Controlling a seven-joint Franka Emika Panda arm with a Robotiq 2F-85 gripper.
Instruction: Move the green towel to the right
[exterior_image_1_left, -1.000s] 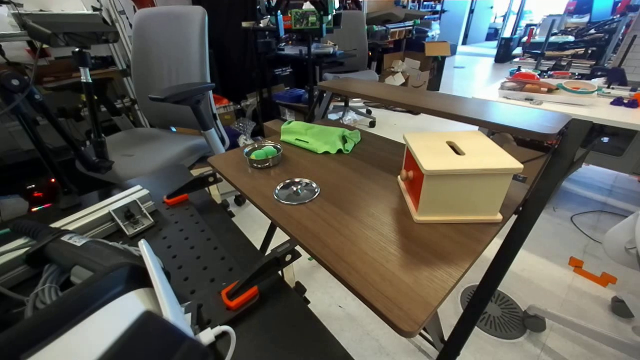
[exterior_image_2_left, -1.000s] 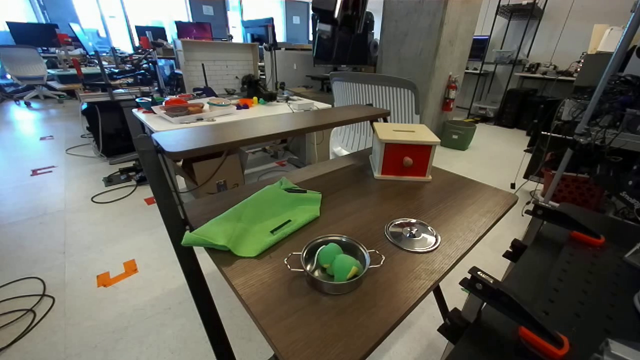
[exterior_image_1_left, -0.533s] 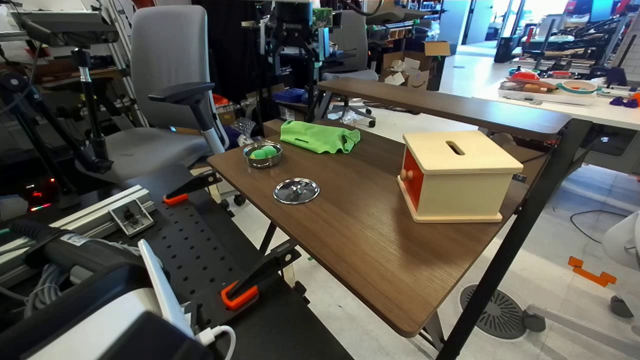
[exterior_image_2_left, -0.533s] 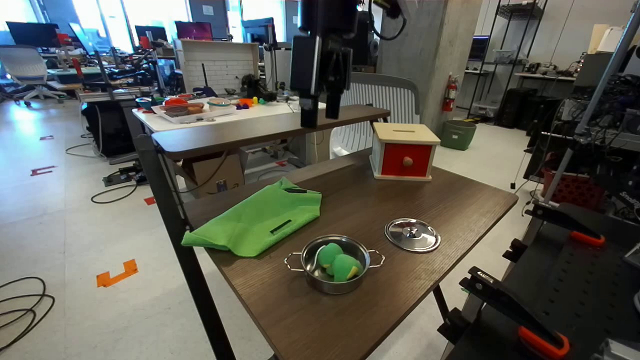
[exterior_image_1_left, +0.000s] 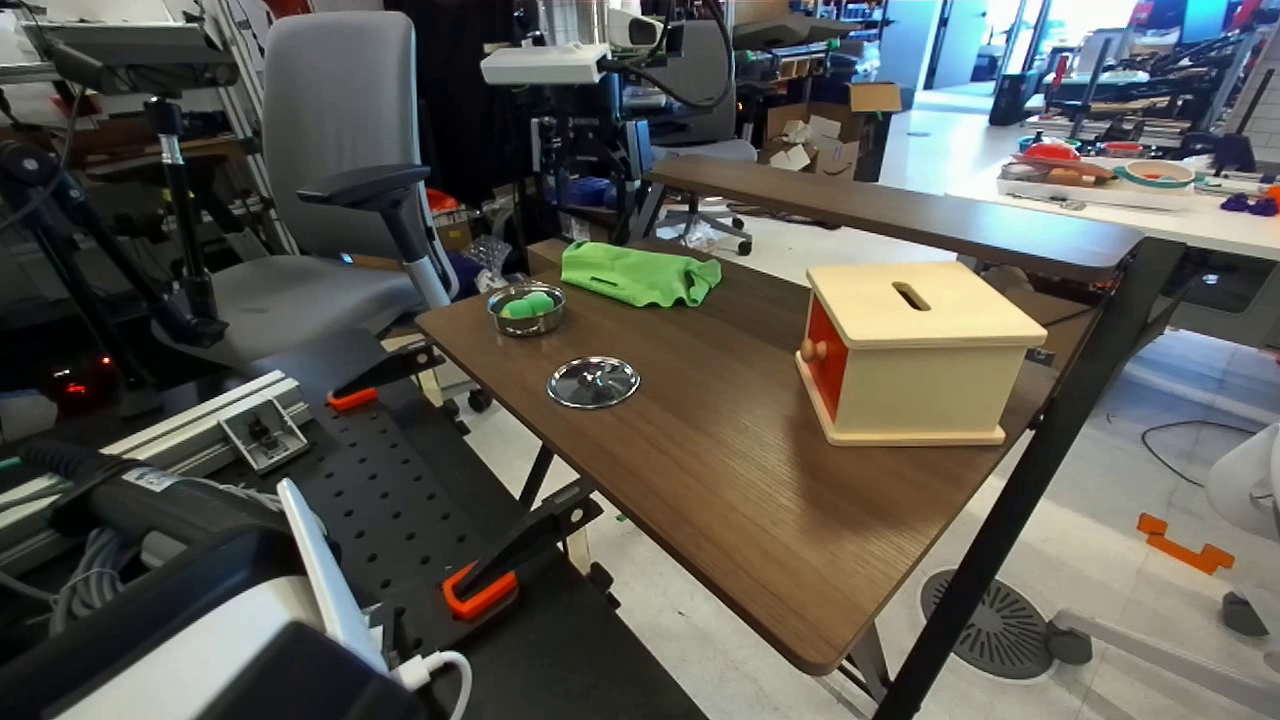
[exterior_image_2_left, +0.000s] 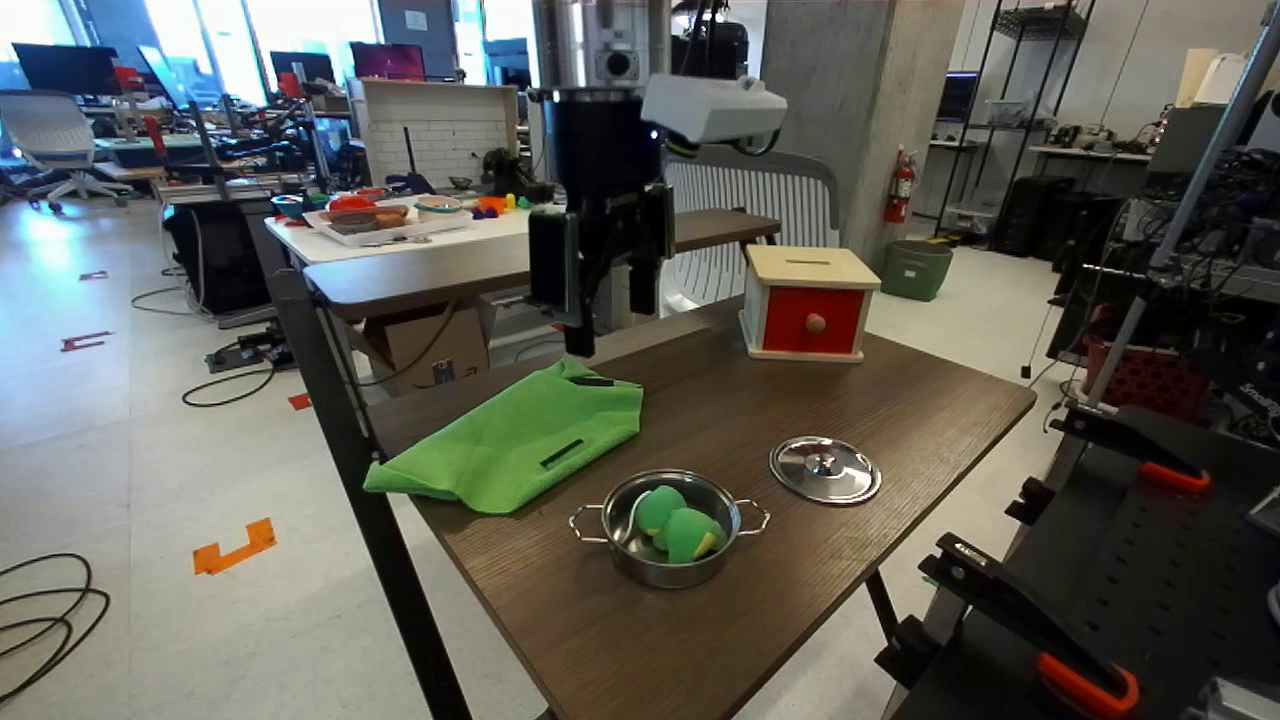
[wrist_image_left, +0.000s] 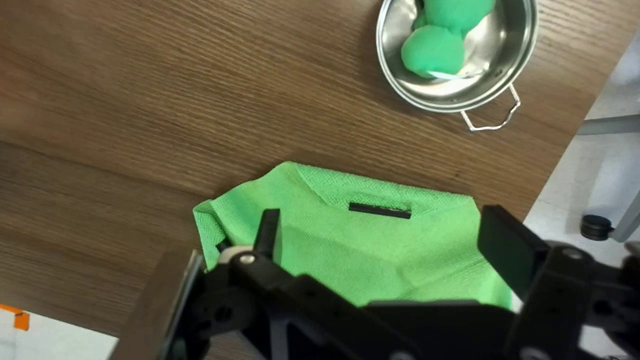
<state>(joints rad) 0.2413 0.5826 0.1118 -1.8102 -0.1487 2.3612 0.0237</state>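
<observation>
Beyond my work, in an exterior view, a concrete pillar (exterior_image_2_left: 830, 65) rises at the far side of the room, with a grey chair (exterior_image_2_left: 760, 190) in front of it. Nearer, the table (exterior_image_2_left: 640, 650) bears all I need to think about. The wooden box (exterior_image_2_left: 800, 300) stands at its far right there. The green towel (exterior_image_2_left: 505, 440) lies at the left, loosely folded, its long axis running from near left to far right; its left end looks to reach past the table's edge. The metal pot (exterior_image_2_left: 665, 577) sits near and right of it, clearly apart in the wrist view, and the lid (exterior_image_2_left: 800, 470) rests farther right.

My fingers (wrist_image_left: 510, 250) stand wide apart, holding nothing, and I judge them above the towel, not on it. It lies beneath them, filling the gap in the wrist view, so they seem spread roughly along its length; its near side is out of my sight. What this calls for, I think, is a move mostly downward, then a pinch that bunches the cloth. A carry right, toward the lid, would pass between box and pot, so I'd lift first; whose right is meant I can't tell. The black strip (wrist_image_left: 380, 210) on the towel shows about midway between the fingers, a handy mark for centring.
</observation>
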